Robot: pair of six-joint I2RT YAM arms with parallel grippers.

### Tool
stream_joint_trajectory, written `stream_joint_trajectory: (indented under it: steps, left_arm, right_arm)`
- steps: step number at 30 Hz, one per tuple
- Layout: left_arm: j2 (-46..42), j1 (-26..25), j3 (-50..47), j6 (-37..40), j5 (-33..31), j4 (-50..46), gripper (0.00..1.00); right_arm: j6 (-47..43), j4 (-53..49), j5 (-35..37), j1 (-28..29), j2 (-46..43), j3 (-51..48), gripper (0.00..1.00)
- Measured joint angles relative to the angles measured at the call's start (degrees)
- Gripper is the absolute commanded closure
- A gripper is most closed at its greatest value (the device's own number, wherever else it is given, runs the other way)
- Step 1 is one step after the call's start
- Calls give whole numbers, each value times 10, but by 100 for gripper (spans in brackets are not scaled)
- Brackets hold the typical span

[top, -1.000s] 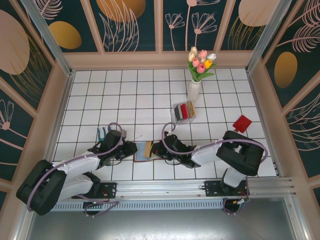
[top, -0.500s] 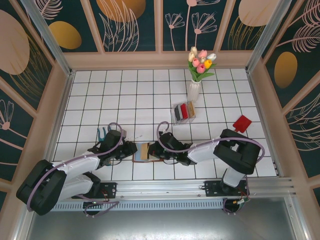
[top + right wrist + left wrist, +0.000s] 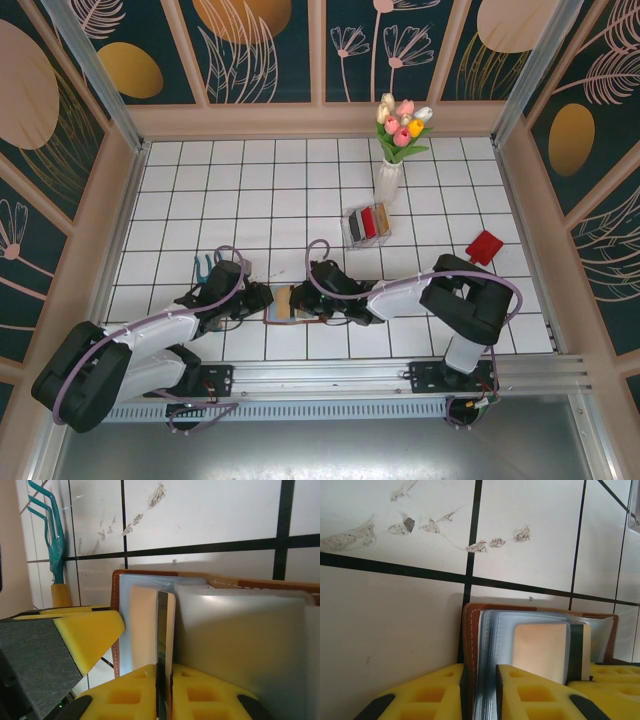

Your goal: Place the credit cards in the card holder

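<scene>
Left gripper (image 3: 480, 670): narrow gap, clamped on one edge of the card holder (image 3: 470, 635), with the brown cover and a grey pocket leaf between the pads. The card holder lies open on the tiles between the two grippers.

Right gripper (image 3: 164, 669): jaws almost closed, a pad on either side of a tan credit card (image 3: 162, 625) with a dark stripe. The jaws are opening off it and it lies flat, partway in among the card holder's grey pockets.

More credit cards (image 3: 372, 222) sit in the clear box (image 3: 350, 232), well beyond the card holder.

Risks as I read it:
- The card looks wedged between pocket leaves, and I can't tell if it's in a real slot. If not, it could tip out.
- The left clamp holds one edge only, so a hard push could skid or fold the card holder.
- Both sets of fingers crowd the card holder, so a sideways correction could clash them.
</scene>
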Motion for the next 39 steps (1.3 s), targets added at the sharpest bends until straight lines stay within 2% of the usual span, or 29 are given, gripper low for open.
stream_joint_trajectory:
  steps: [10, 16, 29, 35, 39]
  left_arm:
    - [-1, -1, 0, 0, 7, 0, 77]
    - [-1, -1, 0, 0, 7, 0, 77]
    - [-5, -1, -4, -2, 5, 0, 77]
    - [-6, -1, -5, -2, 5, 0, 77]
    - [-6, -1, -5, -2, 5, 0, 77]
  right_arm:
    - [-28, -102, 16, 0, -19, 29, 82]
    - [-39, -143, 17, 1, -19, 52, 85]
    - [-34, -109, -6, 0, 2, 54, 83]
    - [-37, -147, 10, 1, -8, 61, 77]
    - [-39, -178, 22, 1, -23, 61, 80]
